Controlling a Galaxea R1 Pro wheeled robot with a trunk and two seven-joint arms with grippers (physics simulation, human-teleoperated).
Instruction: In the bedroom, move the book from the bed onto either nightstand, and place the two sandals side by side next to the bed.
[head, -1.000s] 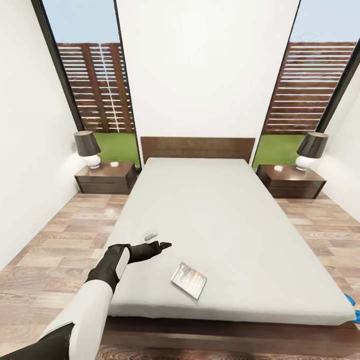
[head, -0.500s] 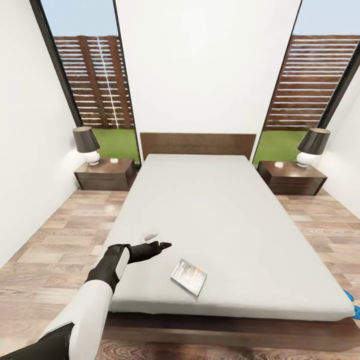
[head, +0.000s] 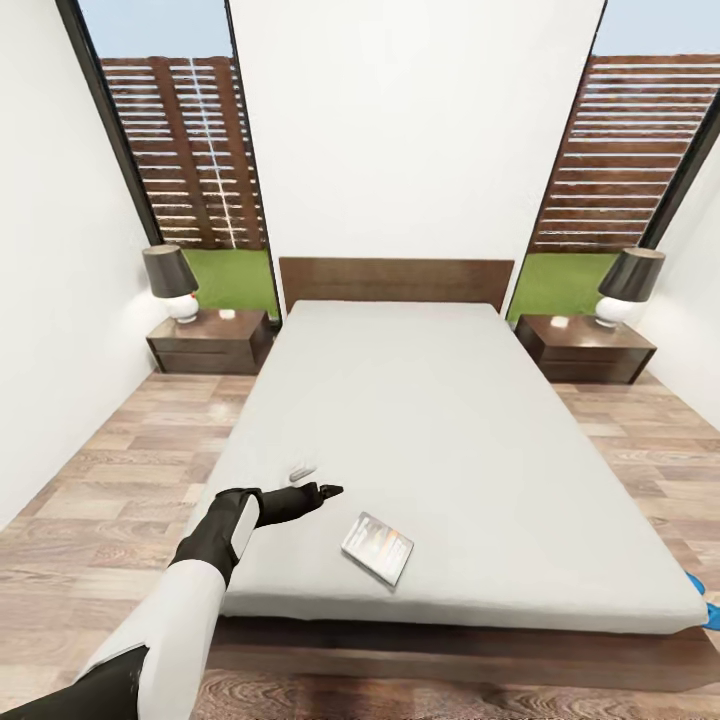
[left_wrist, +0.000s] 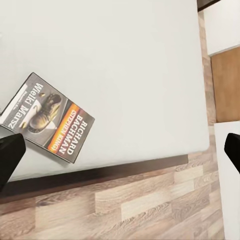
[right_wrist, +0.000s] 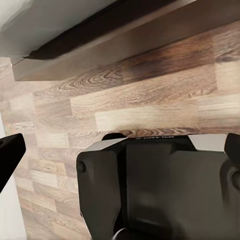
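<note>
Bed (head: 420, 420): big soft mattress, dark frame, a nightstand (head: 210, 342) off each head corner. Book (head: 377, 547) lies flat near the foot edge, left of centre, skewed. Judgement: thin light paperback, floppy, glossy cover likely slick; mattress gives, so press a corner down and pinch the spine edge nearest the foot edge. Left gripper (head: 328, 490) hovers just beside the book, jaws apart with tips wide in its wrist view. Right gripper low over the floor (right_wrist: 150, 85), jaws apart. Two blue sandals (head: 706, 600) at the bed's right foot corner.
</note>
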